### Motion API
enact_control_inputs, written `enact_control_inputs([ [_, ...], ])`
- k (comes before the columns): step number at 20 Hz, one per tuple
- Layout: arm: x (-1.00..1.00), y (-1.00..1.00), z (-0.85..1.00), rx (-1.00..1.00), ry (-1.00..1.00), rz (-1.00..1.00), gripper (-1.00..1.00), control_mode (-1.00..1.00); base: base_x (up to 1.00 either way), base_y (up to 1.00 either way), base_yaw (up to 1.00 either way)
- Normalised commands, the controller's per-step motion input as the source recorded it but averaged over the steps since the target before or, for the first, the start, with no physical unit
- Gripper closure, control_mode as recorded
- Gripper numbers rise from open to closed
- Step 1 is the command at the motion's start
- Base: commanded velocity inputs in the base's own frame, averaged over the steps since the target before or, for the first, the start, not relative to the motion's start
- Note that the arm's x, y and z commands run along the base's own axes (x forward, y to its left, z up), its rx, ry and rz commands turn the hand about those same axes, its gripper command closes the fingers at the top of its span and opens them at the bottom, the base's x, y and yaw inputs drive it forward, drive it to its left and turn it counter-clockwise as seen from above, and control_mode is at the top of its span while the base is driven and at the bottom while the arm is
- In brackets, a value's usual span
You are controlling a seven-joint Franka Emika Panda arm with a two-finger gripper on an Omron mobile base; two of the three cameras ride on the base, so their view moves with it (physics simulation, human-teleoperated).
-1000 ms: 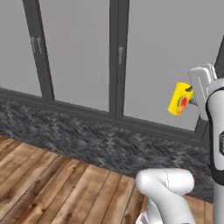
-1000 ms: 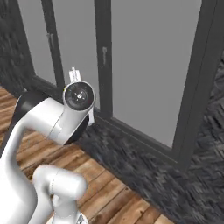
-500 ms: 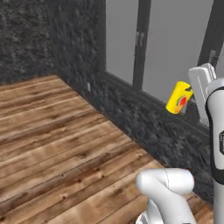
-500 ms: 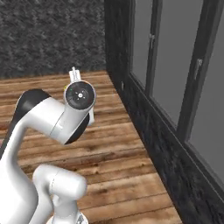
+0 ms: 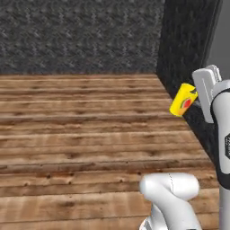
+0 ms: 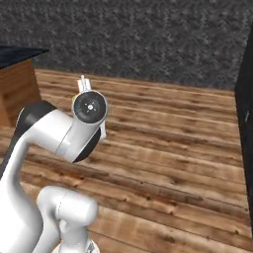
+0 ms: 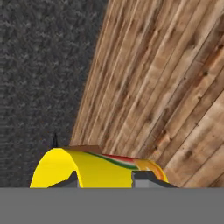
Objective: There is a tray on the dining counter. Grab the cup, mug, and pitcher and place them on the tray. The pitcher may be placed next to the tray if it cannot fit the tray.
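yellow cup (image 5: 183, 100): small tumbler, red-orange mark on its side
tilt: long axis leaning, one end up toward the tool
where: up in the air over the wood floor (image 5: 81, 130), by the dark wall
tool (image 5: 196, 96): closed around the cup

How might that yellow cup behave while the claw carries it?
The yellow cup looks rigid and probably light, held tilted in the claw. Its smooth, rounded side could let it slip or rotate; set down sideways, it would likely roll.

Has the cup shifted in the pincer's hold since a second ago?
No. The cup sits in the same spot beside the pincer; only the background swung as the base turned.
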Motion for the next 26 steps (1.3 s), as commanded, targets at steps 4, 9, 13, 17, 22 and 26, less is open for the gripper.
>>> enact_control_inputs([
  [4,0.00,0.00,0.00,0.00,0.00,0.00,1.00,1.00,0.00,0.27,0.80],
  [9,0.00,0.00,0.00,0.00,0.00,0.00,1.00,1.00,0.09,0.23,0.69],
  [13,0.00,0.00,0.00,0.00,0.00,0.00,1.00,1.00,0.52,0.03,0.41],
  [17,0.00,0.00,0.00,0.00,0.00,0.00,1.00,1.00,0.99,-0.02,0.35],
  [22,0.00,0.00,0.00,0.00,0.00,0.00,1.00,1.00,1.00,-0.18,0.38],
  [26,0.00,0.00,0.00,0.00,0.00,0.00,1.00,1.00,1.00,-0.46,0.36],
])
